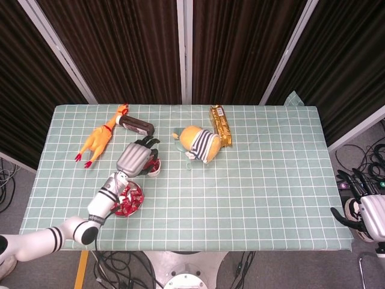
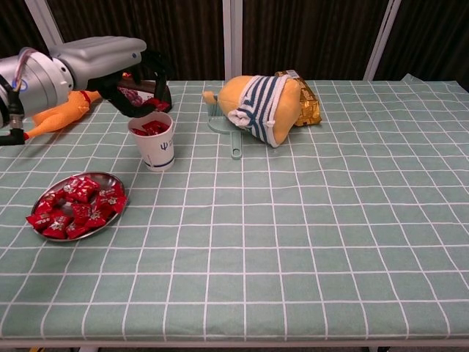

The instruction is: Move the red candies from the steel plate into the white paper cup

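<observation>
The white paper cup [image 2: 155, 149] stands left of the table's middle with red candies inside. My left hand [image 2: 135, 84] hovers directly over its mouth, fingers curved down and tips closed together with a bit of red candy pinched there. In the head view the left hand [image 1: 138, 158] covers most of the cup [image 1: 152, 171]. The steel plate [image 2: 107, 177] lies near the front left, holding several red candies [image 2: 77, 205]; the forearm crosses the plate [image 1: 140, 203] in the head view. My right hand [image 1: 364, 208] hangs off the table's right edge, fingers spread and empty.
A rubber chicken [image 2: 55, 114] and a dark bottle [image 1: 137, 125] lie behind the cup. A striped plush toy [image 2: 260, 106], a gold snack packet [image 1: 221, 125] and a green comb [image 2: 227, 128] sit at the back middle.
</observation>
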You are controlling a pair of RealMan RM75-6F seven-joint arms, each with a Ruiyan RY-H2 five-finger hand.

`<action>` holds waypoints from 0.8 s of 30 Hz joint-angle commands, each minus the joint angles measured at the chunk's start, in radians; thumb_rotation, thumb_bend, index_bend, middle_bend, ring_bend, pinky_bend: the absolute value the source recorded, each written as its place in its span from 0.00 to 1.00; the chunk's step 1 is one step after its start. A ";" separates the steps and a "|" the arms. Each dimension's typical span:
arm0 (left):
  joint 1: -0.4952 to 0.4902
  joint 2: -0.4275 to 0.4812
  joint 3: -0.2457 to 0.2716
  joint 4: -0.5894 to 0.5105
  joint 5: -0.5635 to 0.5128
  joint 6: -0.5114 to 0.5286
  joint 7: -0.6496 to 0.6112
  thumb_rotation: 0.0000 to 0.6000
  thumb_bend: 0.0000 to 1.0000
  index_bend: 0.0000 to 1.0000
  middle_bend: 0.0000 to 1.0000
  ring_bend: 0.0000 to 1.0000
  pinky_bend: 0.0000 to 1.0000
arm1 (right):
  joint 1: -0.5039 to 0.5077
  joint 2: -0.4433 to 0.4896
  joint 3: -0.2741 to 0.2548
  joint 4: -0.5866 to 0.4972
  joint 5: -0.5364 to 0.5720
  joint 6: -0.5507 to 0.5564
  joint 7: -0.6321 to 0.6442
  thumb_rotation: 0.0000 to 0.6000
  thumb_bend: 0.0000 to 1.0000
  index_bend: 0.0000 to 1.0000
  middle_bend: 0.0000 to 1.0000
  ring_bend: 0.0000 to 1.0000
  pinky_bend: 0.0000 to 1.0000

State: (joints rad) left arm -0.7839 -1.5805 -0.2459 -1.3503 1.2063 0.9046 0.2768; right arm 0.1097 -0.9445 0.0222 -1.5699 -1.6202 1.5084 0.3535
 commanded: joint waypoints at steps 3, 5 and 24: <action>-0.014 -0.021 0.016 0.037 -0.046 -0.014 0.055 1.00 0.38 0.51 0.29 0.15 0.33 | -0.002 0.001 0.000 0.001 0.001 0.002 0.002 1.00 0.21 0.08 0.20 0.00 0.14; -0.013 -0.008 0.022 0.021 -0.074 -0.026 0.076 1.00 0.37 0.42 0.27 0.15 0.33 | -0.003 0.000 0.000 0.002 0.001 0.003 0.002 1.00 0.21 0.08 0.20 0.00 0.14; 0.186 0.157 0.144 -0.198 0.062 0.227 -0.038 1.00 0.30 0.42 0.24 0.15 0.33 | 0.004 -0.002 0.003 -0.006 -0.014 0.007 -0.002 1.00 0.21 0.08 0.20 0.00 0.15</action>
State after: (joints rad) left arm -0.6124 -1.4351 -0.1159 -1.5382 1.2543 1.1198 0.2525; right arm 0.1133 -0.9462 0.0256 -1.5758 -1.6341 1.5154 0.3514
